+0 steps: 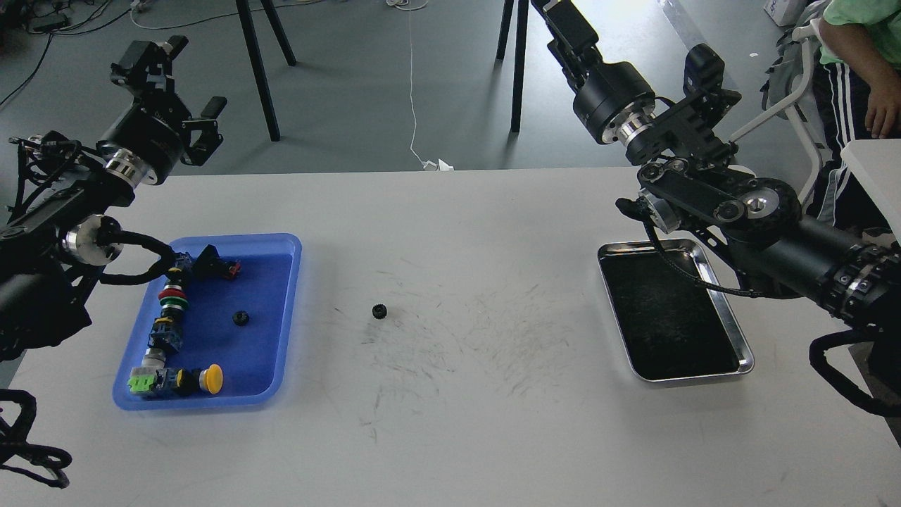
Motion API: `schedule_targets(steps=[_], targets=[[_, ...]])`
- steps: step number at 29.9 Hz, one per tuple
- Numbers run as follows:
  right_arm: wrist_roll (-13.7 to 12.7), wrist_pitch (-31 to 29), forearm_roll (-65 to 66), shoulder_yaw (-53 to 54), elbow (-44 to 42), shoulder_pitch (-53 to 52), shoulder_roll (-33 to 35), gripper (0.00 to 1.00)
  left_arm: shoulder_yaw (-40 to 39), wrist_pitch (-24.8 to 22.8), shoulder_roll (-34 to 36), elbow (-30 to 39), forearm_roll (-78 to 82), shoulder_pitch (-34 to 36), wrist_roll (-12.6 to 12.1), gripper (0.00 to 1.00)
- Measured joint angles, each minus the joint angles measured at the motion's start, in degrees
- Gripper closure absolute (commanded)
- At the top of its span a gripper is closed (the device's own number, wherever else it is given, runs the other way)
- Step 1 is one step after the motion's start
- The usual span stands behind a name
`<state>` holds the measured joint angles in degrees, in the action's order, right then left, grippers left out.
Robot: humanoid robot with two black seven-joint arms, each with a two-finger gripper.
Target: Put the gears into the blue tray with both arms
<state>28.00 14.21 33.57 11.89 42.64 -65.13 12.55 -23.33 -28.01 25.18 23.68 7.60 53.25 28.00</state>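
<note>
left jaws [184, 98]: spread wide, empty, raised beyond the tabletop's far left edge.
right jaws [626, 206]: seen dark and end-on, can't tell the gap; nothing visibly held.
done: one gear [241, 317] lies in the blue tray [287, 318].
left: one gear [380, 310] on the bare tabletop [493, 422], near the tray's right rim.
count: 2 gears, 1 blue tray, 1 silver tray [732, 338] holding nothing visible, a row of push-button switches [169, 331] in the blue tray, number unclear.

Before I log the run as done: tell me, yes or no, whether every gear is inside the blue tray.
No: one gear lies in the blue tray, but another gear sits on the white table to its right.
</note>
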Motion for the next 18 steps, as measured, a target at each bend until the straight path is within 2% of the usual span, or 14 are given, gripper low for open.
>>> schedule_targets(steps=[5,18], targets=[[0.0,0.1,0.0,1.2,-0.1,0.2,-0.1,0.06,1.2,0.0,-0.3,-0.6,-0.1,0.2,0.0,0.02],[0.0,0.4,-0.1,1.4,0.1,0.4,0.5,0.06,1.6,0.0,3.6,5.8,-1.1,-0.4,0.0,0.03]])
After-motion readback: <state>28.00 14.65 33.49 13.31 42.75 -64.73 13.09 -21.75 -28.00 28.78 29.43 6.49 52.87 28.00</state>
